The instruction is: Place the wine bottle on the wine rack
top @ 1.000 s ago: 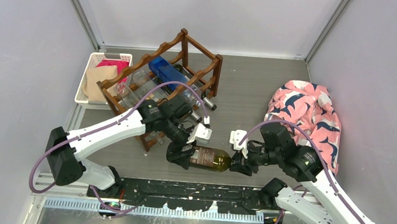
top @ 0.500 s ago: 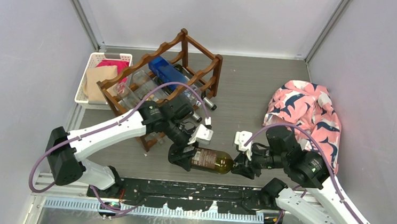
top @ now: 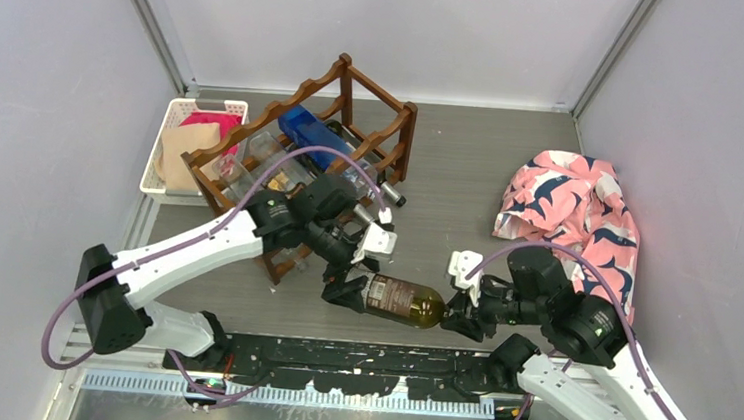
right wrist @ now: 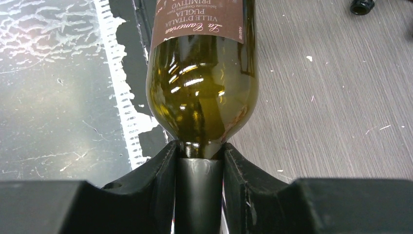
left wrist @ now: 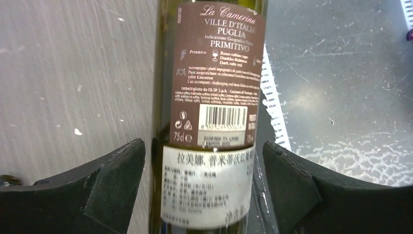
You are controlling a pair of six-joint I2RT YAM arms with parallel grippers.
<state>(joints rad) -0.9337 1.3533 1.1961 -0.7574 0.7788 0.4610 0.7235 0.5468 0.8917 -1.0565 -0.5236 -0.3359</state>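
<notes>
The bottle is not yet on the rack: it is held roughly level in the air near the front edge of the surface, between the two arms and apart from the rack. The right hand is clamped on its neck. The left hand stands open around the labelled body, a gap showing on each side, so it carries nothing. By my reading, carrying the bottle over and seating it in the rack both remain.

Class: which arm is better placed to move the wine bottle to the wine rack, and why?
Probably right: the right gripper clamps the wine bottle by its neck, while the left gripper, though nearer the wine rack, stands open with gaps either side of the bottle.
</notes>
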